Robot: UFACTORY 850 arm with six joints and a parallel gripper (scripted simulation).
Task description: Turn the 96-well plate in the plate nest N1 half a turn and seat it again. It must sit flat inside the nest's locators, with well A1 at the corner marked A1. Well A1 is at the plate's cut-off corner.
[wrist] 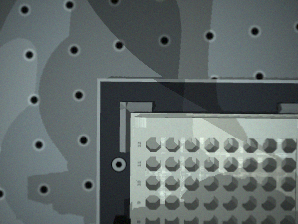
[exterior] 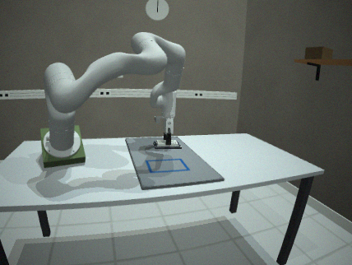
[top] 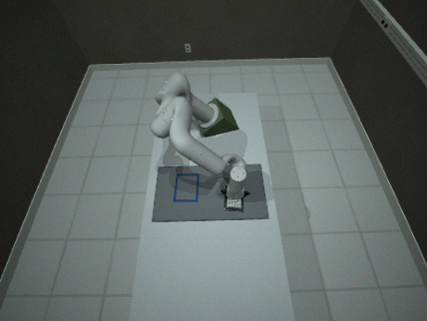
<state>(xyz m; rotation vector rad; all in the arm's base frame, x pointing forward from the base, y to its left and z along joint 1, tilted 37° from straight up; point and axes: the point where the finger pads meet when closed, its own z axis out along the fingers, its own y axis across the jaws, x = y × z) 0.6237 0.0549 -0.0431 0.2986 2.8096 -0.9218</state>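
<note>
The jaws are wide open and hold nothing. The gripper hangs straight down over the 96-well plate. The plate lies in the dark plate nest on the gray mat, at the mat's far end from the blue rectangle. In the wrist view a square corner of the plate sits by an L-shaped locator. The white arm stands on a green base on the table.
</note>
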